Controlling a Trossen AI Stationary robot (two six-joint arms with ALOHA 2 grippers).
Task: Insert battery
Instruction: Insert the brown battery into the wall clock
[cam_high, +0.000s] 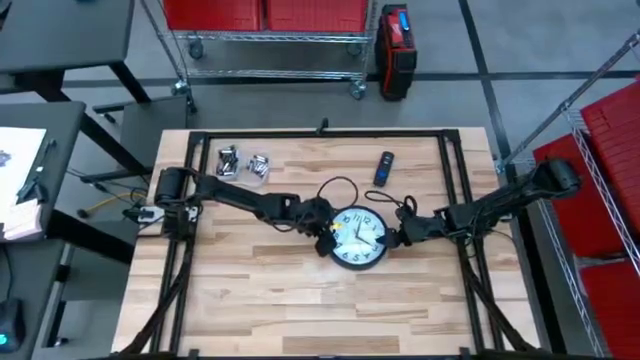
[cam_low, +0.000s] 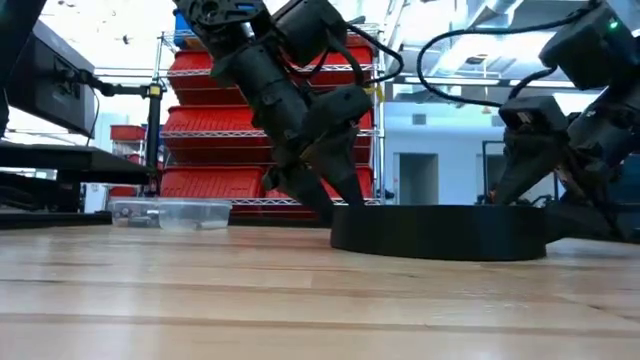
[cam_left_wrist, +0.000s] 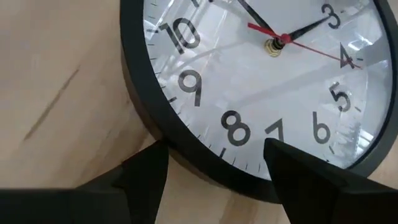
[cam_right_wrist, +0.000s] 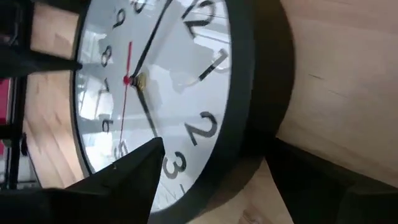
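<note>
Overhead, I had the clock (cam_high: 357, 238) lying face up mid-tabletop (cam_high: 300, 310), squarely between my two hands: the left hand (cam_high: 327, 236) at its left rim and the right hand (cam_high: 393, 239) at its right rim, about equally near, with batteries in clear tubs (cam_high: 243, 164) well apart at the far left. Level with the tabletop, the clock was flat, both arms coming down to its sides. Through each wrist camera, I saw open fingers straddling the black rim, one over the glass and one outside, gripping nothing.
</note>
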